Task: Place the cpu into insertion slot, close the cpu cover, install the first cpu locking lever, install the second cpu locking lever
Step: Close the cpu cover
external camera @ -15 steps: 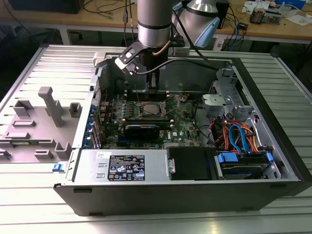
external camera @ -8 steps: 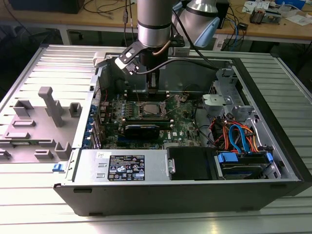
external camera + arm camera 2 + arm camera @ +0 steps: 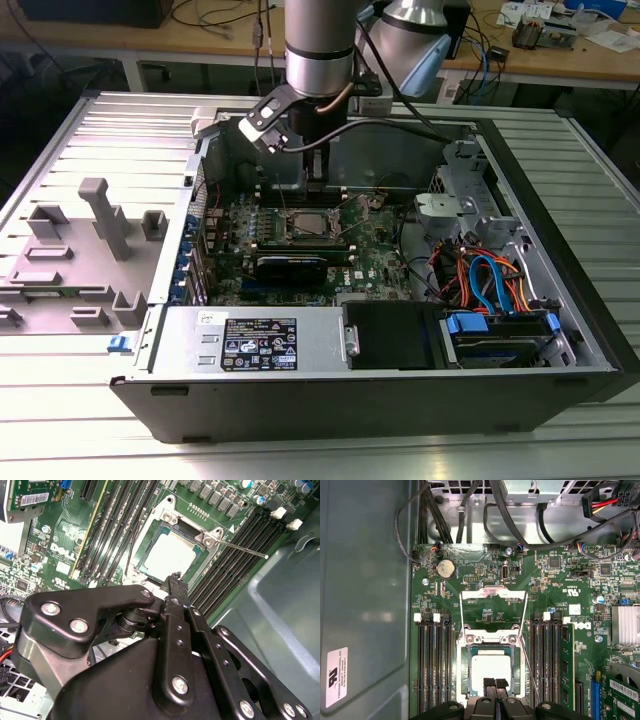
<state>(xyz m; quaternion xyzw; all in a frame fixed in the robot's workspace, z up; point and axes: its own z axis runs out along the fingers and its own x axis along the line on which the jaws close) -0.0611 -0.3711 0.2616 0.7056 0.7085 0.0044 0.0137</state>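
**Hovering over a seated chip with the cover open**

The cpu (image 3: pixel 491 670) lies flat in the slot (image 3: pixel 490 639), at the middle of the exterior view, with green board (image 3: pixel 560 580) around it. The gripper (image 3: pixel 495 682) hangs just above the chip's near edge. Its jaws are together, pad against pad, with nothing between them. In the exterior view the arm comes down from the upper middle of the frame into the open case.

The cover (image 3: pixel 492 594) stands swung up on its hinge, not yet closed. A thin lever (image 3: pixel 530 672) runs loose along one side of the slot, apart from the jaws.

Likely troubles from here:

- **Pressing the chip.** The closed tip sits over the cpu itself. A descent too far would, I judge, load the chip and the contacts under it.
- **Cover slipping.** The cover is a thin frame with a large window. A narrow tip could slide off its edge or poke through the window, so that the cover drops askew.
- **Snagging the lever.** The lever is slim and springy. A sideways pass could catch it and drag it across the board.
- **Chip shifting.** Nothing clamps the cpu yet, so a nudge may unseat it.
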